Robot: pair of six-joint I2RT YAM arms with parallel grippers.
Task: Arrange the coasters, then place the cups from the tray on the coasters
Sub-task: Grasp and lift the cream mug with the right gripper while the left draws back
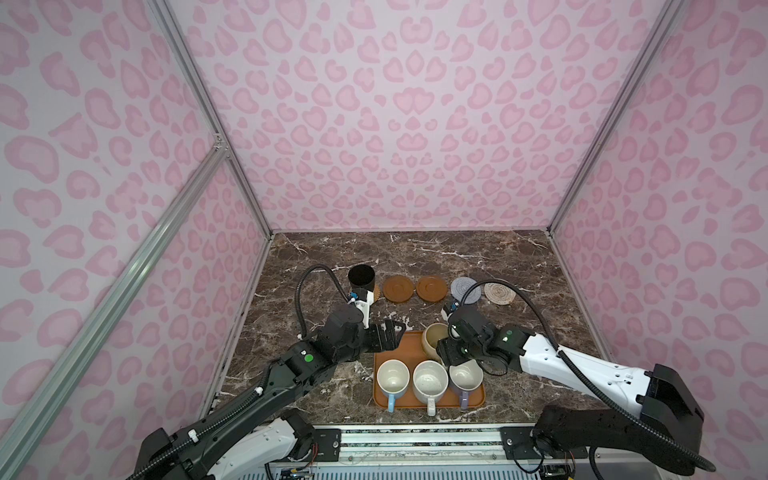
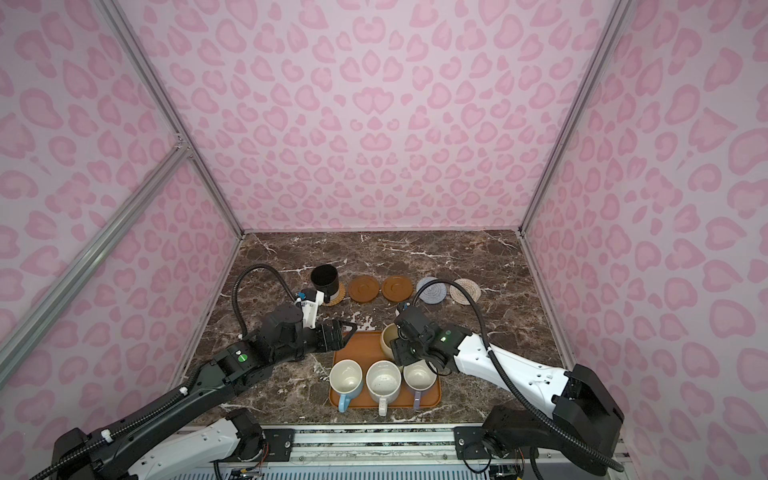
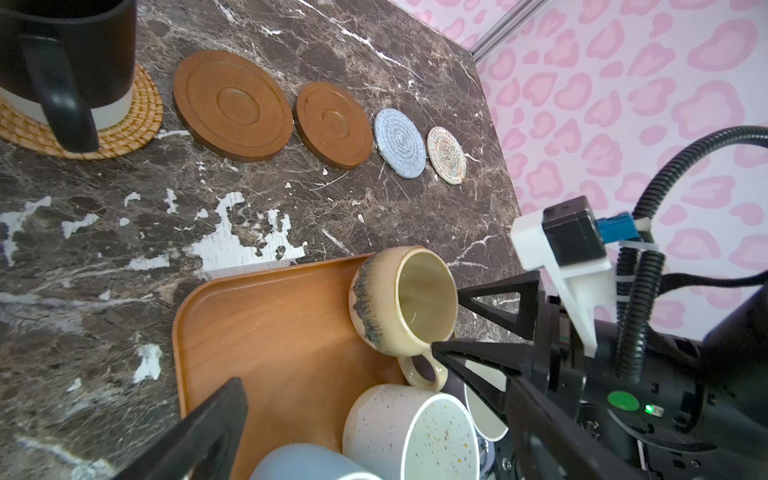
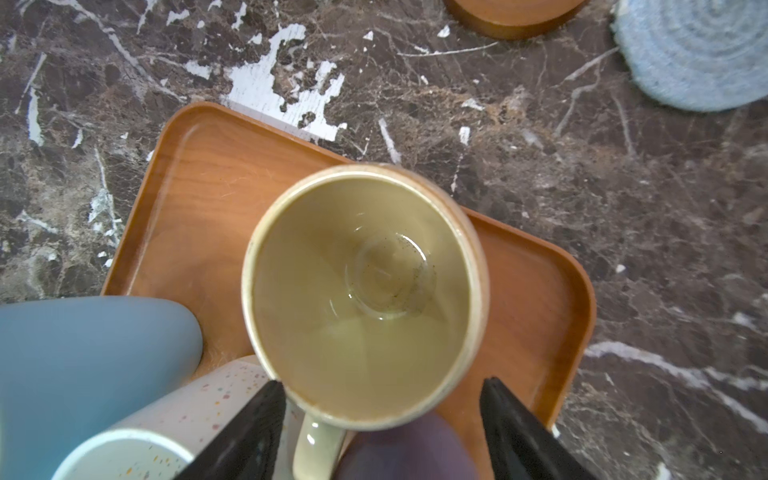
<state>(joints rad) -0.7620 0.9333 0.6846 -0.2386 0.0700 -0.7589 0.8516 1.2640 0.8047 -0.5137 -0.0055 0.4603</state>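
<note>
Here, in both top views, the flat orange-brown rectangular tray (image 1: pixel 405 347) lies low at centre on the brown marble tabletop (image 1: pixel 415 257). It holds the light blue ceramic mug (image 1: pixel 392 380), the speckled white ceramic mug (image 1: pixel 430 380) and the lavender ceramic mug (image 1: pixel 465 376) in a row, with the cream-yellow ceramic mug (image 1: pixel 434 338) above them. Higher up runs a line: the black ceramic mug (image 1: pixel 361 277) on the tan woven rattan coaster (image 1: pixel 376 293), then the left dark brown wooden coaster (image 1: pixel 398 289), the right dark brown wooden coaster (image 1: pixel 431 288), the grey-blue knitted coaster (image 1: pixel 463 287) and the beige knitted coaster (image 1: pixel 500 294). The left gripper (image 1: pixel 390 334) hangs spread wide, holding nothing, over the tray's upper left corner.

In the left wrist view, the right gripper (image 3: pixel 445 321) reaches the cream-yellow ceramic mug at centre right.

In the right wrist view, its jaws stand apart either side of the handle (image 4: pixel 316 440), not pinching it.
</note>
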